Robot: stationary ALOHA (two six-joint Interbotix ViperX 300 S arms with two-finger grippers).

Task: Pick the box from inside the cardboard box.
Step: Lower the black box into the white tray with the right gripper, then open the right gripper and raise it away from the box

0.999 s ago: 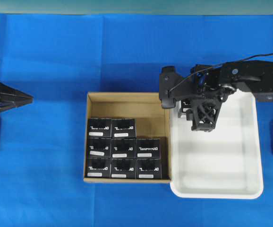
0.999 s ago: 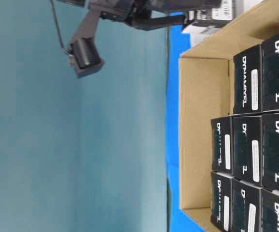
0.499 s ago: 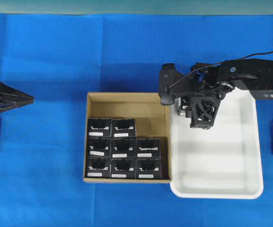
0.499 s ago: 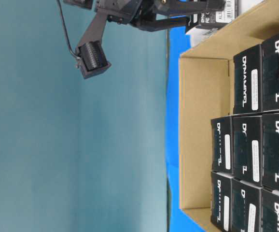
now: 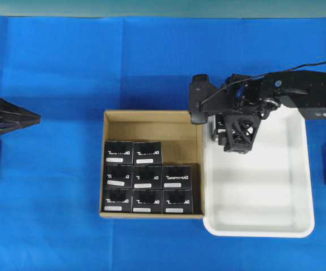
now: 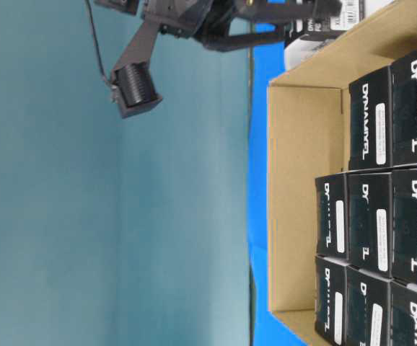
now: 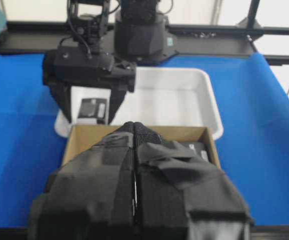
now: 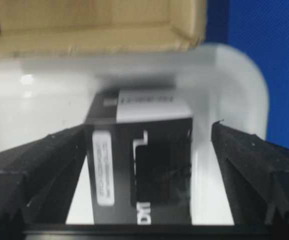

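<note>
Right gripper [image 8: 144, 165] spread wide over the white tray, small black carton sitting loose between its fingers!

The small, cubic black box with white lettering [image 8: 142, 165] rests on the floor of the white rounded plastic tray [image 5: 276, 186], in the corner nearest the shallow brown cardboard box [image 5: 152, 118], and there's a clear gap to the right finger [image 8: 249, 165]. Eight matching black boxes [image 5: 148, 176] sit packed in the cardboard carton. Away at the left, the left gripper [image 7: 134, 175] has its taped fingers pressed together, holding nothing.
</note>
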